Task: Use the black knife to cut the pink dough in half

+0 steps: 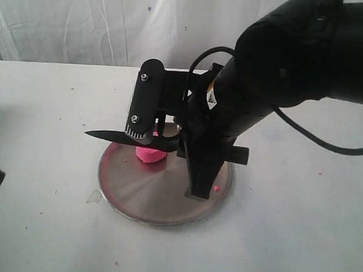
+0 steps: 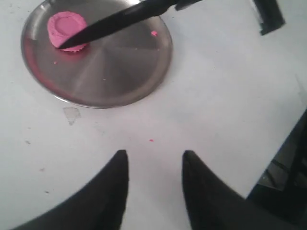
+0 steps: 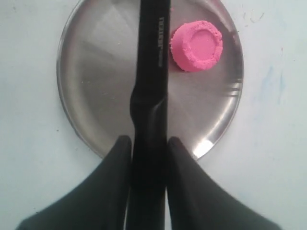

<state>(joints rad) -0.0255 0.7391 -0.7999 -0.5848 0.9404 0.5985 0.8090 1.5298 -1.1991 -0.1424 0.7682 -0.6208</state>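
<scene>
The pink dough (image 1: 151,153) is one whole round puck with a dimpled top, lying on the far part of a steel plate (image 1: 166,202). My right gripper (image 1: 167,146) is shut on the handle of the black knife (image 1: 114,135), which it holds level above the plate with the tip pointing left. In the right wrist view the gripper (image 3: 148,141) clamps the handle, and the knife (image 3: 153,52) runs just beside the dough (image 3: 196,45), not across it. My left gripper (image 2: 156,154) hangs open and empty over bare table, well short of the plate (image 2: 120,72), dough (image 2: 67,26) and knife (image 2: 120,19).
Pink crumbs lie on the plate (image 1: 216,188) and on the table (image 2: 151,140). A scrap of clear tape (image 1: 93,196) sticks out by the plate's near left rim. The right arm's cable (image 1: 327,143) loops over the table. A white curtain hangs behind.
</scene>
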